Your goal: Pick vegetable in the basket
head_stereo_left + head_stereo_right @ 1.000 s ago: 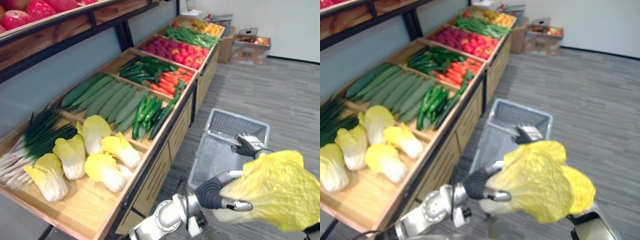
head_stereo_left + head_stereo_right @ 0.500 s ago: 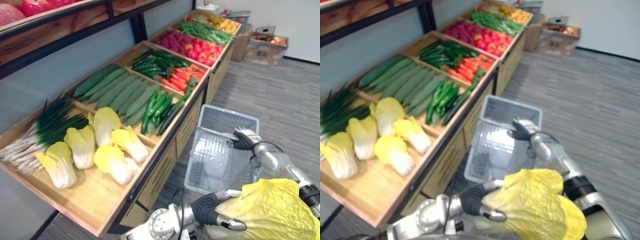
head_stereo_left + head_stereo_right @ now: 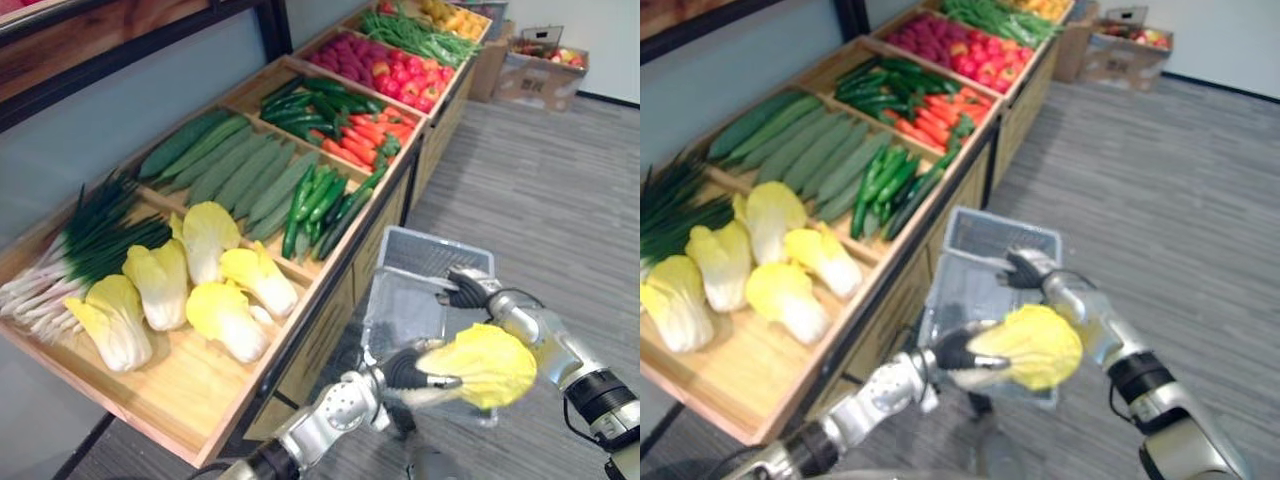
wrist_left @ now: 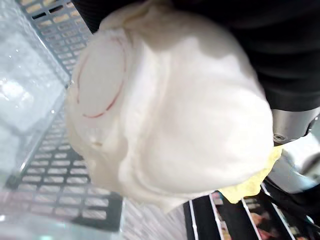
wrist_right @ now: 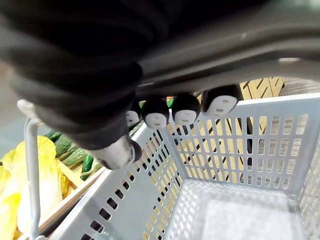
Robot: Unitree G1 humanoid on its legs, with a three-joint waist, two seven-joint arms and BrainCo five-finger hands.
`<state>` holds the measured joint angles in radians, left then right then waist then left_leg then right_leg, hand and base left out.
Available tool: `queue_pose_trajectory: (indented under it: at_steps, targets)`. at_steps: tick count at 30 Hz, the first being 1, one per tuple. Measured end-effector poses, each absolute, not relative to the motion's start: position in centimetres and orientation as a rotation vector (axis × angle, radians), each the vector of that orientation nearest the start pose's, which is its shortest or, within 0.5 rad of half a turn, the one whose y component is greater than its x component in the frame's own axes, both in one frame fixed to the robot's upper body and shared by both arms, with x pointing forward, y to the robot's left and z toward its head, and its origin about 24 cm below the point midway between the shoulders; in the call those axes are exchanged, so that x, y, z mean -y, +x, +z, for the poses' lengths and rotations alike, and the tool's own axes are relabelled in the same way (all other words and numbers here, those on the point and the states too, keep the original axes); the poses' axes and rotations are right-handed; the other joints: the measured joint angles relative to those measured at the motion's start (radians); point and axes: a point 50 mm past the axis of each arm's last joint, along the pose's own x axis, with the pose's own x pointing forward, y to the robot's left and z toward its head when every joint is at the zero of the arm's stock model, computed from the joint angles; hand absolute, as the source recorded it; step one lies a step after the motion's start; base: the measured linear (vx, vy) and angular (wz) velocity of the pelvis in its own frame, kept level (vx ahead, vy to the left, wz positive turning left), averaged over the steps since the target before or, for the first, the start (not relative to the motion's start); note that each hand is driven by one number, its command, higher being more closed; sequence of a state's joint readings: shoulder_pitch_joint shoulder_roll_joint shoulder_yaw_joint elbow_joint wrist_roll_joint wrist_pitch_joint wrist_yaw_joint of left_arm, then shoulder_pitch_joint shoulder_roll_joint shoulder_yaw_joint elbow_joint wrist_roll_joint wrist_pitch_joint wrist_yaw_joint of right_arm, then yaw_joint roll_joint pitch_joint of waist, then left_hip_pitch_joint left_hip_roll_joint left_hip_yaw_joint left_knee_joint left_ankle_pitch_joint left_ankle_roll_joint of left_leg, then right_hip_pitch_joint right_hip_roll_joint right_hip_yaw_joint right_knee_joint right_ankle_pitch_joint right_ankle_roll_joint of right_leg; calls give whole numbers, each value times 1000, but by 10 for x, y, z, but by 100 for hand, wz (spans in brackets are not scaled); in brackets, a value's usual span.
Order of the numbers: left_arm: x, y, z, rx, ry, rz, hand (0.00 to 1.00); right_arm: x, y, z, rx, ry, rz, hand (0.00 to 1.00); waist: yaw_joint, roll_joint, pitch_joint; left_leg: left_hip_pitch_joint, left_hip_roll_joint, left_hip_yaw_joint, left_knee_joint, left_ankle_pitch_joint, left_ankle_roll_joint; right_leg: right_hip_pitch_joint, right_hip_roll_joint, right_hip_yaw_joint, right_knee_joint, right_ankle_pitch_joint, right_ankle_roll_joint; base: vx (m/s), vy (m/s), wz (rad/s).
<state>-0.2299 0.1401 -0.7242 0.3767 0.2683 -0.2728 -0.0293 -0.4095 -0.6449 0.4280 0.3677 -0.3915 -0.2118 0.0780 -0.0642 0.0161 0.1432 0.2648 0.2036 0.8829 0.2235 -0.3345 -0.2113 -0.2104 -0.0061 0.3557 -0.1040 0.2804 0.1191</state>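
Cabbage (image 3: 492, 364) over basket (image 3: 418, 247).
I see left hand (image 3: 404, 368) fingers clamped on it; right hand (image 3: 466, 291), 12 o'clock, fingers clamped round handle (image 5: 235, 60).

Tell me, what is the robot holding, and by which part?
Its left hand grips a yellow napa cabbage by the pale stalk end; its right hand has fingers curled round the handle of the grey basket.
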Motion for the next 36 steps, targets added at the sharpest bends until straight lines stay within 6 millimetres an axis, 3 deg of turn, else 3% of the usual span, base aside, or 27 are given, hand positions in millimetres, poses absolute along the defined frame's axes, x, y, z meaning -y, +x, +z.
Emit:
queue_pose_trajectory:
  at_steps: [6, 7, 17, 29, 32, 34, 36]
  targets:
    - [-14, 251, -4, 94, 627, -680, 100, 187, 321, 82, 138, -1109, 413, 100, -14, -2, 19, 1, -26, -16, -30, 7, 11, -2, -16, -1, 0, 0, 0, -21, -24, 5]
    - [-16, 254, -7, 83, 655, -657, 0, 186, 321, 82, 139, -1106, 412, 100, -14, -4, 19, 1, -28, -16, -30, 6, 12, -3, -17, -1, 0, 0, 0, -27, -40, -1]
    - [-13, 264, -11, 142, 938, -652, 0, 180, 329, 95, 177, -1065, 398, 100, -16, -25, 32, 0, -35, -14, -30, 6, 12, -10, -12, 9, 0, 0, 0, -13, -50, -4]
    - [-10, 266, -8, 167, 991, -653, 0, 182, 329, 91, 156, -1063, 399, 100, -16, -25, 32, 0, -34, -27, -32, 6, 12, -6, -20, 3, 0, 0, 0, -9, -51, 2]
    - [-5, 268, 12, 259, 965, -630, 0, 193, 328, 89, 126, -1042, 362, 100, -14, -25, 32, -8, -33, -51, -31, 7, 15, -2, -31, -16, 0, 0, 1, -20, -60, 21]
    - [-5, 268, 44, 421, 928, -593, 0, 205, 323, 83, 91, -1022, 327, 100, -11, -24, 32, -16, -30, -78, -30, 7, 19, 5, -37, -35, 0, 0, 1, -27, -68, 26]
    - [-10, 265, 62, 526, 919, -570, 0, 213, 318, 77, 63, -1008, 305, 100, -6, -24, 31, -20, -28, -90, -28, 8, 21, 8, -43, -45, 0, -1, 1, -29, -60, 21]
